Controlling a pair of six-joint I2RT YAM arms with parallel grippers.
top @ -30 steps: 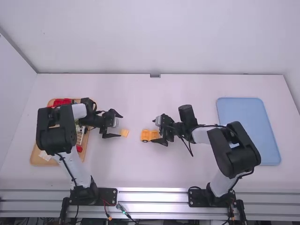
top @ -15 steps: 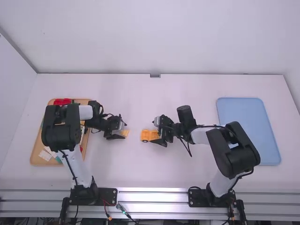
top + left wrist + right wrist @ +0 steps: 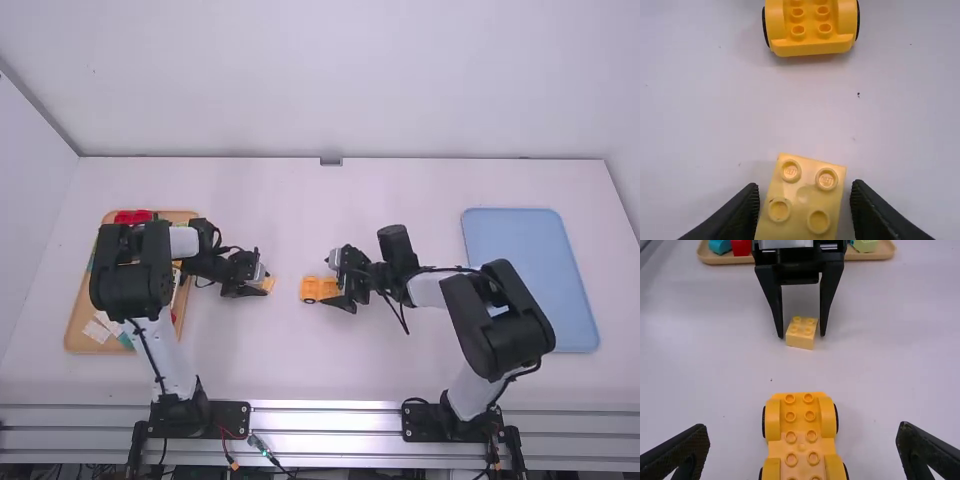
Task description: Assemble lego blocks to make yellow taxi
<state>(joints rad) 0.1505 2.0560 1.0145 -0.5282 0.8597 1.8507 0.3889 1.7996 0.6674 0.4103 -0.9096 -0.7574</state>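
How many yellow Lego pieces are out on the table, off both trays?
2: a four-stud brick between the closing fingers of the left hand, and a wheeled chassis between the open fingers of the right hand. Others may be hidden.

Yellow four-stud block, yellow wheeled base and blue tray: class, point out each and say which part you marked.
Yellow four-stud block (image 3: 803,194): left wrist view, top face between the studs.
Yellow wheeled base (image 3: 801,446): right wrist view, studded middle.
Blue tray (image 3: 530,240): high view, bare flat floor.
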